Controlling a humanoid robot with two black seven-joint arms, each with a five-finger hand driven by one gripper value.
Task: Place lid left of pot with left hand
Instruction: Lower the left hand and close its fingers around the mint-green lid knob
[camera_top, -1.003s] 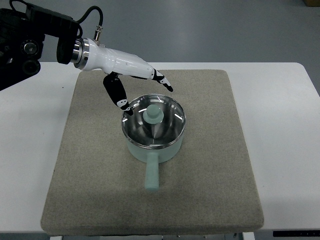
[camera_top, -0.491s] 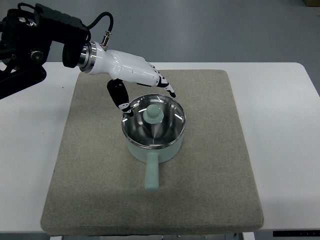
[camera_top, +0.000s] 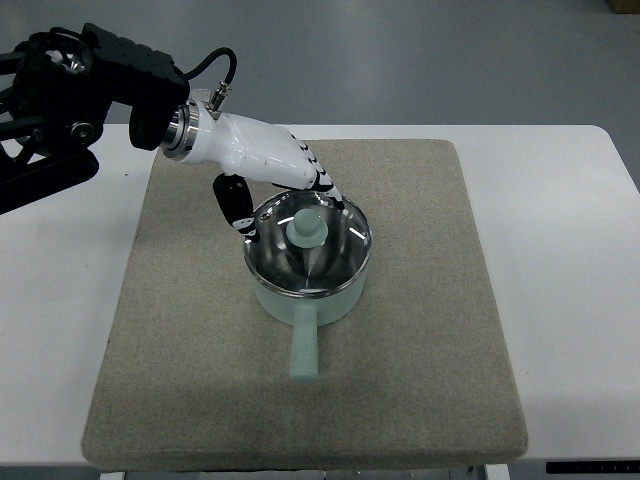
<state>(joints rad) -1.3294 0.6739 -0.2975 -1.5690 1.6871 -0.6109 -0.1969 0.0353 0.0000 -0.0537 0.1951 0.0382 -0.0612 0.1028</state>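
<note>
Lid (camera_top: 307, 243), round clear glass with a pale green knob, sits closed on the mint-green pot (camera_top: 306, 296), whose shiny steel interior shows through, on a coarse grey mat (camera_top: 420, 330) atop the white table (camera_top: 570, 250). Glossy white left hand (camera_top: 265, 170) hovers at the pot's far-left rim, black-tipped fingers (camera_top: 325, 184) spread, gripping nothing.

The left hand (camera_top: 262, 172) overlaps the far-left rim of the glass lid (camera_top: 307, 240), so contact there cannot be told. The pot (camera_top: 305, 292) interior is masked by reflections. The arm's dark housing (camera_top: 60, 100) runs off the left edge. The bench (camera_top: 570, 300) is cut at the left and right.
</note>
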